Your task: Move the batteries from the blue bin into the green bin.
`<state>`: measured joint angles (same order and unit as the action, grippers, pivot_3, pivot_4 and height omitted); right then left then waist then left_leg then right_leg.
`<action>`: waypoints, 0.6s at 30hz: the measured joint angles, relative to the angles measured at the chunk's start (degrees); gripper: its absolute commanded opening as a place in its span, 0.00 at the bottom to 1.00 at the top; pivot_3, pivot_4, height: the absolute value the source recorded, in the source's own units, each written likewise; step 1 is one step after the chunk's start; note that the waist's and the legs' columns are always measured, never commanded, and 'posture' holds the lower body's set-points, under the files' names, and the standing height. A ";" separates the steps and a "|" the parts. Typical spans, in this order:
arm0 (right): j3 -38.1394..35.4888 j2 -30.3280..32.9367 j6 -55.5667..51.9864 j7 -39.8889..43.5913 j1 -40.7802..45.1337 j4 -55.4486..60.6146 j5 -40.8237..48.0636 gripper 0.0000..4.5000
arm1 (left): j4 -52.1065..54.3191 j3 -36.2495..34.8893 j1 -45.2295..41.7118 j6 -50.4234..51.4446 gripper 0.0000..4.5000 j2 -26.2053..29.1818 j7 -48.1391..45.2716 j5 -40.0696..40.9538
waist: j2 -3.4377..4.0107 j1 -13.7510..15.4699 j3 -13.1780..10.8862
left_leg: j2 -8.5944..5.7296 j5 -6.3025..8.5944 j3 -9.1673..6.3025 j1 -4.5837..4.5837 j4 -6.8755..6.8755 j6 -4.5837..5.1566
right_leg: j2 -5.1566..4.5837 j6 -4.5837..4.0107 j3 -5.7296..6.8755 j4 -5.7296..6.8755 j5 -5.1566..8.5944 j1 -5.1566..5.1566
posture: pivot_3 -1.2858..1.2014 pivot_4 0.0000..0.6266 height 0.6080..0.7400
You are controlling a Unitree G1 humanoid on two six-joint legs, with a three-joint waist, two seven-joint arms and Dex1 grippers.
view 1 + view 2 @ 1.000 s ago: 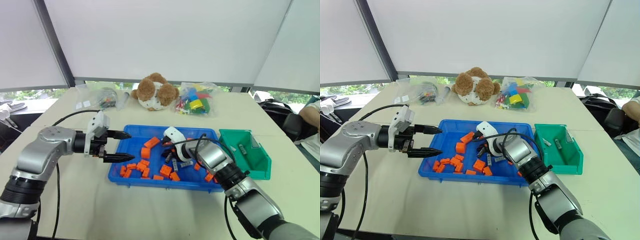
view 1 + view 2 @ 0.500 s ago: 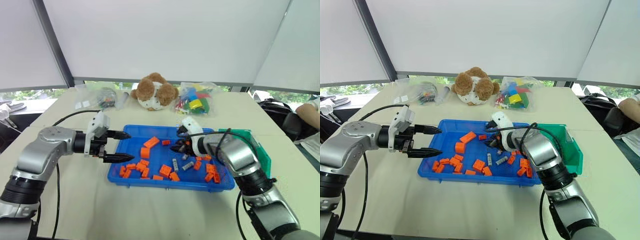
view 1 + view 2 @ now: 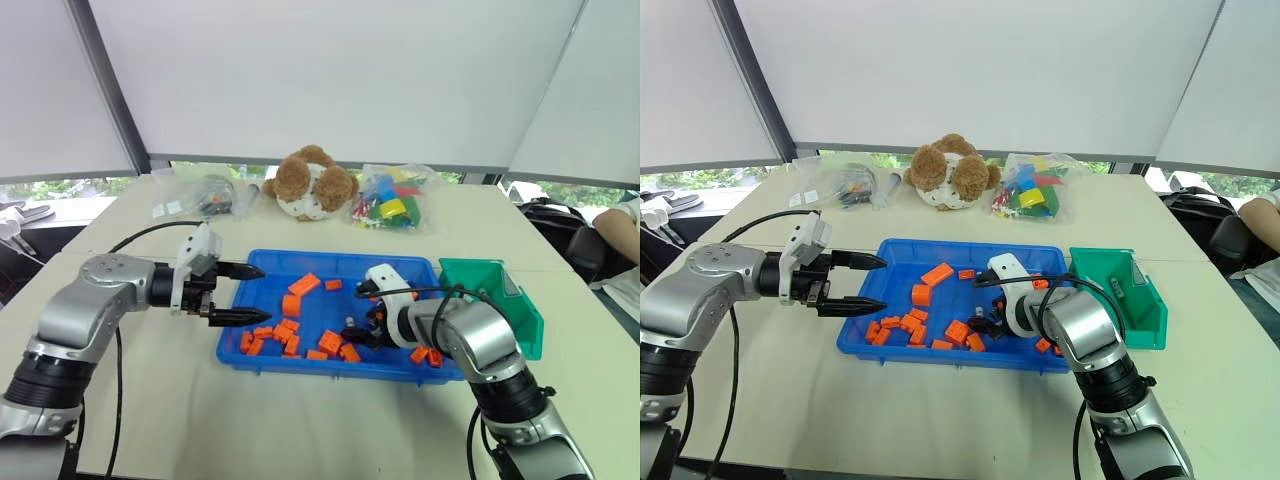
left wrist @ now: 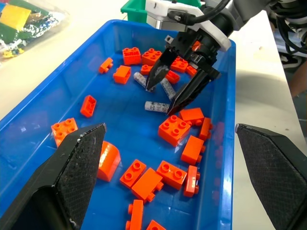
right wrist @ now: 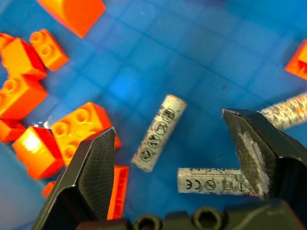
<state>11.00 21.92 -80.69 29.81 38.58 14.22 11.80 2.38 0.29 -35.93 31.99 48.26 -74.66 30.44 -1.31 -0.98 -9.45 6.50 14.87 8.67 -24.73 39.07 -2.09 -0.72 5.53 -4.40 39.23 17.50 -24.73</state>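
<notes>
While your right gripper [image 4: 174, 90] hangs over the right half of the blue bin [image 3: 262, 258], its fingers are spread wide with nothing between them, pointing down at a loose battery [image 5: 159, 132] on the bin floor. You've got two more batteries [image 5: 214, 180] lying just beside it, mixed in with the orange blocks [image 4: 175, 128], so lining up on one cylinder without catching a block looks like the whole reason for that steep downward angle.

Your left gripper [image 3: 240, 293] hovers at the bin's left edge, fingers parted and empty, parked clear of the working side.

On the surface, the green bin [image 3: 495, 297] sits just beside the blue one on the right, and I can make out at least one grey piece inside it.

Versus a second back: the right fingers were pinched together over the blocks, then the hand swung over toward the green bin, and now it's back above the blue bin and open. Left arm hasn't budged.

Next job, I'd guess, is dropping onto that middle battery.
</notes>
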 measured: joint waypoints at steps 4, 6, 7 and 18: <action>1.75 0.21 1.38 -0.93 -0.82 -0.37 0.29 0.86 | 0.00 0.00 0.00 -0.01 1.00 0.00 0.14 -0.02 | 0.00 -0.07 0.00 | 0.00 0.00 0.00 0.00 0.00 0.00 | 0.00 0.00 0.00 0.00 0.00 0.00 | 0.52 0.24 0.90; 2.85 0.56 2.95 -1.14 -0.79 -0.88 0.25 0.86 | 0.00 0.00 0.00 -0.05 1.00 -0.01 0.22 -0.05 | 0.00 -0.10 0.00 | 0.00 0.00 0.00 0.00 0.00 0.01 | 0.01 0.00 0.00 0.00 0.00 0.00 | 0.52 0.24 0.90; 3.53 0.88 3.87 -1.17 -0.75 -1.15 0.19 0.86 | 0.00 0.00 0.00 -0.07 1.00 0.00 0.27 -0.07 | 0.00 -0.11 0.00 | 0.00 0.01 -0.01 0.00 -0.01 0.02 | 0.01 0.00 0.00 0.00 0.00 0.00 | 0.52 0.24 0.90; 7.99 2.45 9.31 0.39 0.24 -3.20 -0.09 0.00 | 0.01 0.00 0.00 -0.09 1.00 0.00 1.01 -0.79 | -0.02 -0.09 0.02 | 0.00 0.02 -0.01 0.00 0.00 0.03 | 0.01 0.00 0.00 0.00 0.00 0.01 | 0.52 0.24 0.90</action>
<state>19.00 24.36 -71.38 30.20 38.83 11.02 11.71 2.39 0.29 -35.93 31.90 48.26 -73.64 29.66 -1.33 -1.07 -9.43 6.50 14.88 8.65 -24.73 39.08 -2.06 -0.71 5.53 -4.40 39.23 17.50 -24.73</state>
